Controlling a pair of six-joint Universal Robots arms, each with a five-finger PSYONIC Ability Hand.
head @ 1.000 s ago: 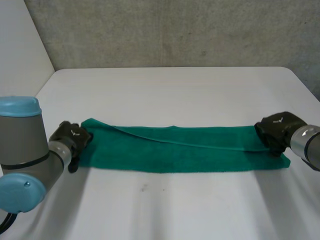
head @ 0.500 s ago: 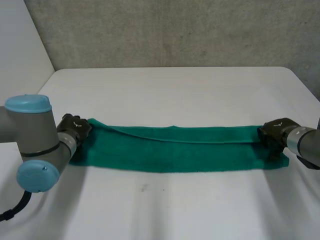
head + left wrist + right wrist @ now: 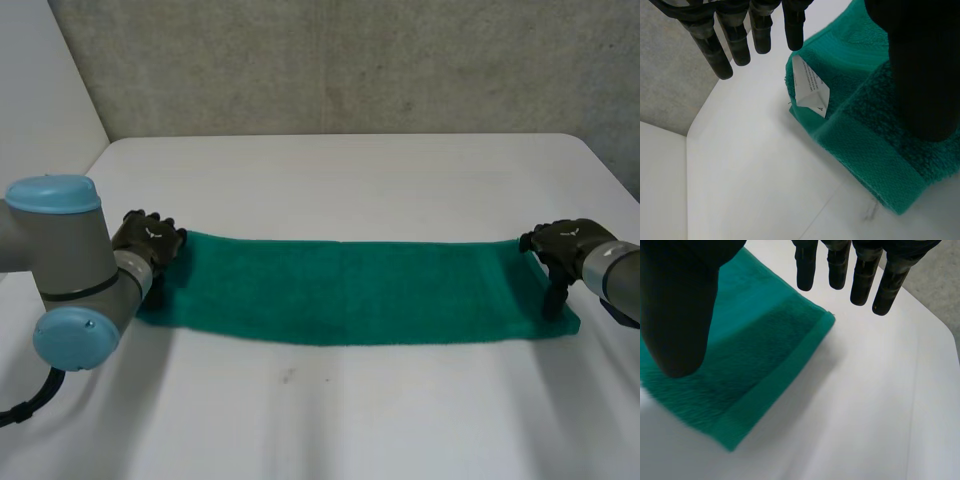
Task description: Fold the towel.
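The towel [image 3: 350,290], a green one, lies flat on the white table [image 3: 340,180] as one long strip running from side to side. The left hand [image 3: 148,240] sits at the strip's left short end and the right hand [image 3: 562,245] at its right short end, the two well apart. In the left wrist view the left hand is open and grips nothing. Its fingers [image 3: 735,40] reach straight out over bare table just past the towel's corner, while the thumb [image 3: 920,65] hangs over the cloth. A white label [image 3: 810,89] sticks out at that corner, near the fingertips. In the right wrist view the right hand is likewise open, with its fingers [image 3: 860,280] straight over the table beyond the towel's corner. Its thumb [image 3: 675,310] hangs above the cloth near the hemmed end.
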